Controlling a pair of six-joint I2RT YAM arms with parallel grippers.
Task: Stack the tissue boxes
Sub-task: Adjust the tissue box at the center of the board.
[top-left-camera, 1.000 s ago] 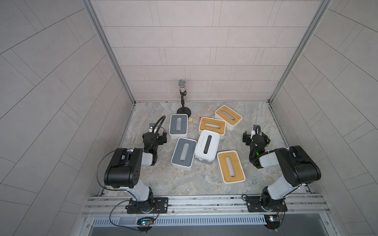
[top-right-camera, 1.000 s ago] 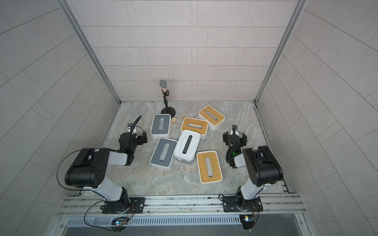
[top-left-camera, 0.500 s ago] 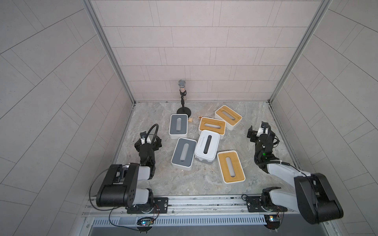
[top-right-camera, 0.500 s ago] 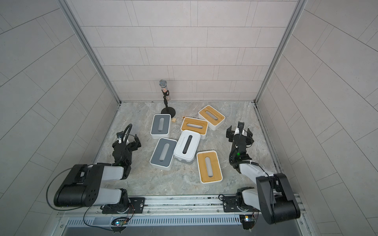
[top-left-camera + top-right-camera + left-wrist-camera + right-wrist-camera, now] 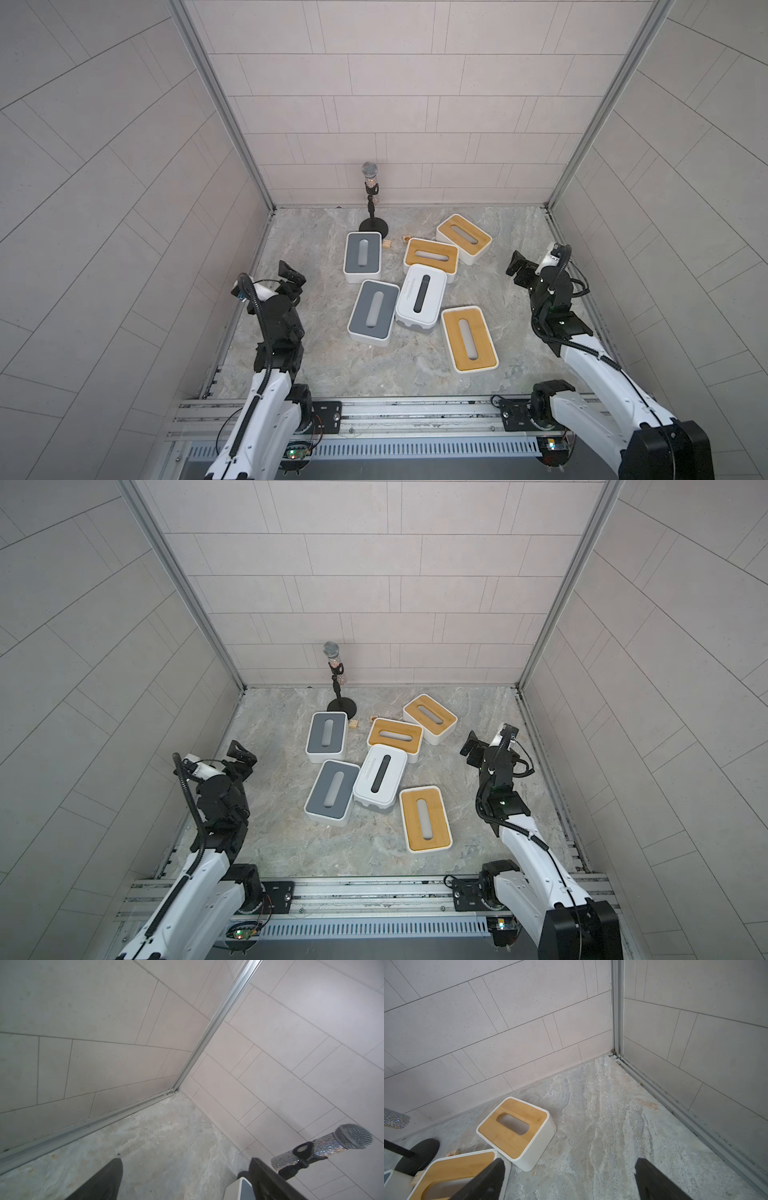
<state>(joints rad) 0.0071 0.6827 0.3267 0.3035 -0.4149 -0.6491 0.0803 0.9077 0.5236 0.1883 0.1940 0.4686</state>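
A grey, marble-veined surface (image 5: 316, 374) floors a booth closed on three sides by pale tiled walls, with aluminium posts (image 5: 224, 108) up the two back corners and a slotted rail (image 5: 395, 411) along the front. By the back wall a microphone (image 5: 368, 170) stands on a round black base, with small wooden cubes (image 5: 387, 244) just beside it. The tissue boxes (image 5: 420, 298) lie unstacked mid-surface, lids up: a far grey-lidded box (image 5: 362, 257), a near grey-lidded box (image 5: 372, 312) touching the white-lidded box, and three bamboo-lidded boxes, one middle (image 5: 431, 257), one farthest back (image 5: 464, 239), one nearest the rail (image 5: 468, 338). The left arm rises from the rail along the left wall, and the left tool (image 5: 291, 279) hangs above bare surface, spread wide and empty, aimed at the back left corner. The right arm mirrors it, and the right tool (image 5: 519, 270) is likewise spread and empty, pointing toward the back right corner, well apart from every box.
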